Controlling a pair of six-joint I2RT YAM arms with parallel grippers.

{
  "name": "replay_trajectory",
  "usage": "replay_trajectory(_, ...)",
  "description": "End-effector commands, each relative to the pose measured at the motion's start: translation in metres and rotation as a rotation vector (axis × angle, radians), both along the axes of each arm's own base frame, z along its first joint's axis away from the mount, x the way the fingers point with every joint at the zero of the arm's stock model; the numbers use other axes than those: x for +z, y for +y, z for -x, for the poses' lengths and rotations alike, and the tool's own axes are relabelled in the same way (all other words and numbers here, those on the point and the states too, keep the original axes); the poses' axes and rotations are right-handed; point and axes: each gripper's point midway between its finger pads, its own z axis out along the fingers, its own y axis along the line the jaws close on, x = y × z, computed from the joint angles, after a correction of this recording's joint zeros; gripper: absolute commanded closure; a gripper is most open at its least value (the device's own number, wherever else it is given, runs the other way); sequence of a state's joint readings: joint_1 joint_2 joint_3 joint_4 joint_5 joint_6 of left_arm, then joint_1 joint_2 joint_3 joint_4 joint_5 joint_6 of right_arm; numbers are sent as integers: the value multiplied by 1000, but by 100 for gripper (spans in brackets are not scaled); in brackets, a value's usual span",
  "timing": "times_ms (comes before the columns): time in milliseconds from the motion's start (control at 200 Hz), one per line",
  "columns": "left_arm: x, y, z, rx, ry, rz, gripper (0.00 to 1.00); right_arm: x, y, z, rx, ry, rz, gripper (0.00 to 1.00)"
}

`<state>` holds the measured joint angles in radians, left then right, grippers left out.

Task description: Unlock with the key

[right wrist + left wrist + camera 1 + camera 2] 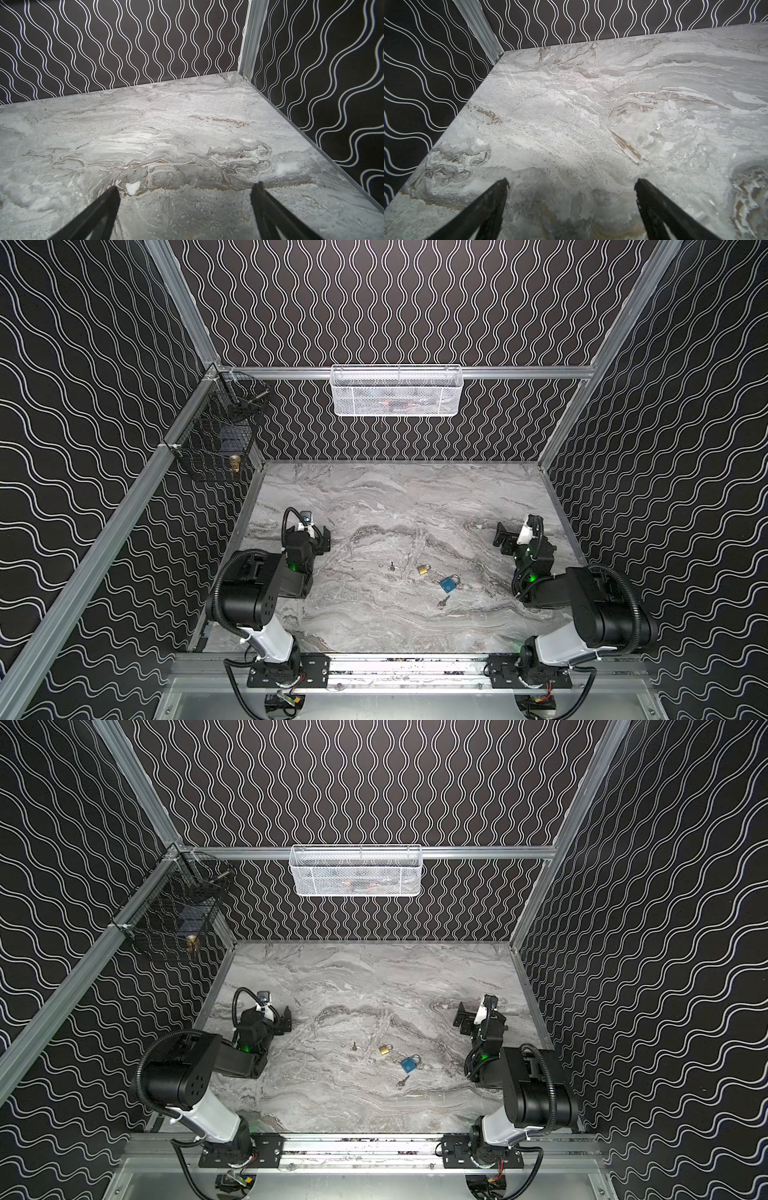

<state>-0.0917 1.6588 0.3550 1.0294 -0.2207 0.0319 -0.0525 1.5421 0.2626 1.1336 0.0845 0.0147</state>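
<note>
Marble table (415, 510): blue padlock (449, 583) beside key (443, 602)

The surface (415, 497) is grey marble, veined white and brown. The walls (374, 302) are black with paired white wavy lines. Toward the near edge lie a blue padlock (449, 584), a brass-gold padlock (424, 570), a grey key (443, 602) and a dark key (392, 566). The mesh basket (397, 391) is white, the wire basket (212, 448) black.

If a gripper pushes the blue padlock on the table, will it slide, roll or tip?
The blue padlock lies flat on the smooth table, so it probably slides, not rolls. It looks solid metal, so likely stiff and rather heavy.
</note>
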Motion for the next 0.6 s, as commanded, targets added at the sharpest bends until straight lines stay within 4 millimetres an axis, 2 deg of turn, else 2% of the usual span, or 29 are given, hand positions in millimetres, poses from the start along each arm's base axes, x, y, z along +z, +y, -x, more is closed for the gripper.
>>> replay_trajectory(0, 6, -2, -3, -16, -21, -16, 1, 11, 1, -3, 9, -46, 6, 1)
replay_trajectory(390, 10, -1, -3, -10, -23, -16, 1, 16, 1, -2, 5, -56, 6, 1)
replay_trajectory(591, 34, -2, 0, -18, -43, -14, 1, 33, -4, 5, -27, -78, -1, 1)
